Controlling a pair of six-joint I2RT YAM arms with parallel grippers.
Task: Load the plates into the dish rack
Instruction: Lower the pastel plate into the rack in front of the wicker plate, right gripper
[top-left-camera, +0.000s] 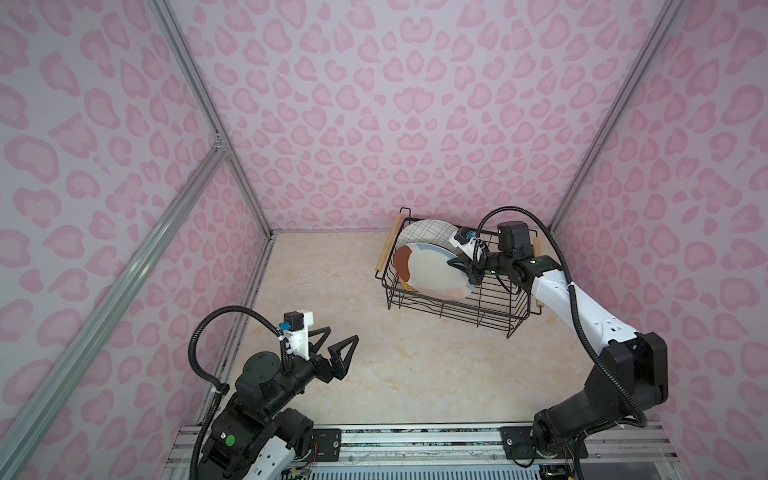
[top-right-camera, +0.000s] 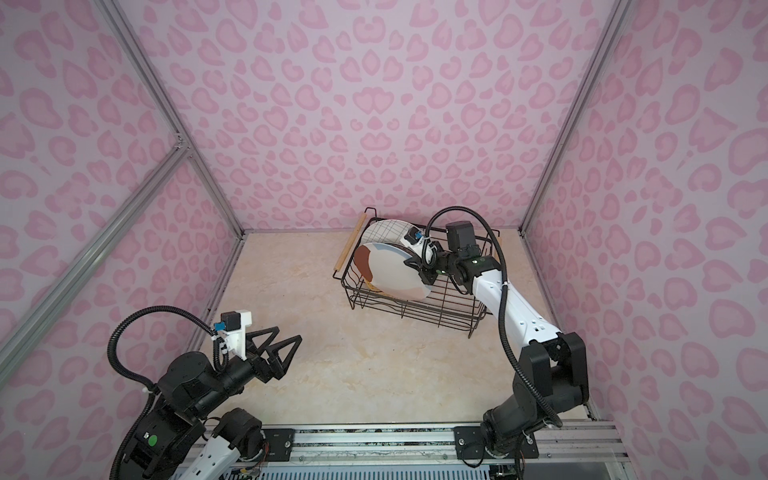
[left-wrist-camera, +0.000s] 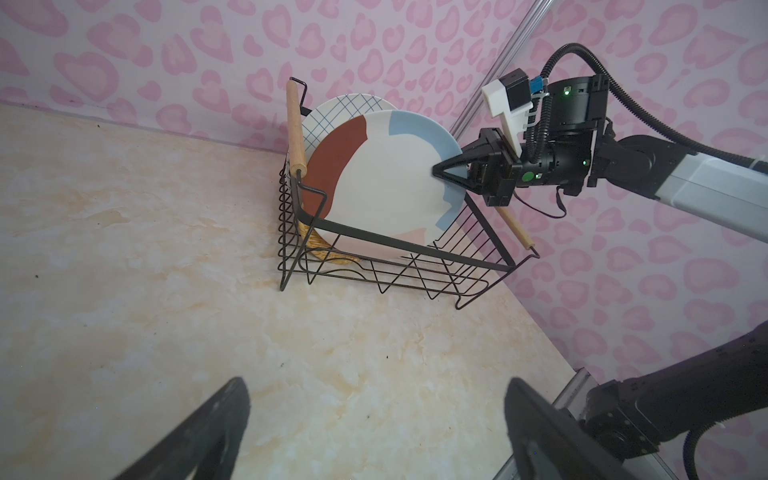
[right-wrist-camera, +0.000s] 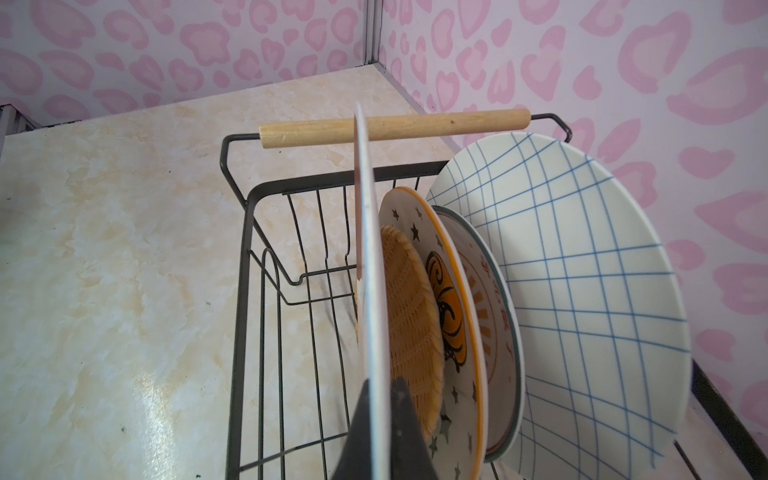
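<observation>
Right gripper (top-left-camera: 457, 264) pinches the patchwork plate (top-left-camera: 428, 270) by the rim, upright in the dish rack (top-left-camera: 498, 309), far right; slotting step, I'd say; next: seat it in a free slot, release; left gripper (top-left-camera: 336, 336) spread, near left.

A counter (top-left-camera: 374, 374) with a cream, marble-like surface was seen, enclosed on three sides by walls (top-left-camera: 415, 104) papered in pink heart-shaped blotches on lilac. Silver metal struts (top-left-camera: 606, 120) were set along the wall corners. A grooved metal rail (top-left-camera: 415, 440) was laid along the near edge, and small dark specks (left-wrist-camera: 282, 365) were scattered on the counter.
</observation>
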